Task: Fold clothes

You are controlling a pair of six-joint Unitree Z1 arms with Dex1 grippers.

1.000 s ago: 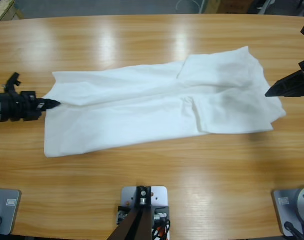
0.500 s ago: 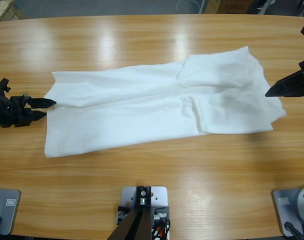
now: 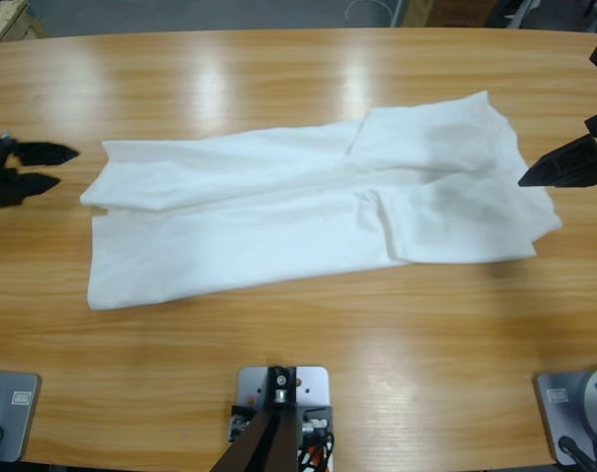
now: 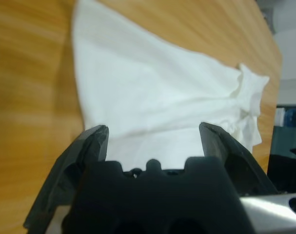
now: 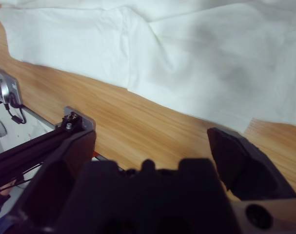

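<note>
A white T-shirt [image 3: 308, 206] lies partly folded across the middle of the wooden tabletop [image 3: 298, 344], stretching from left to far right. My left gripper [image 3: 60, 167] hangs just left of the shirt's left edge, fingers [image 4: 91, 141] spread apart and holding nothing. My right gripper [image 3: 534, 177] sits over the shirt's right edge, its fingers [image 5: 235, 156] released wide too.

T-shirt [image 3: 318, 206] print: I can read none.
Table [image 3: 298, 79] markings: I find none legible.
My grippers' lettering: none I can read.
</note>
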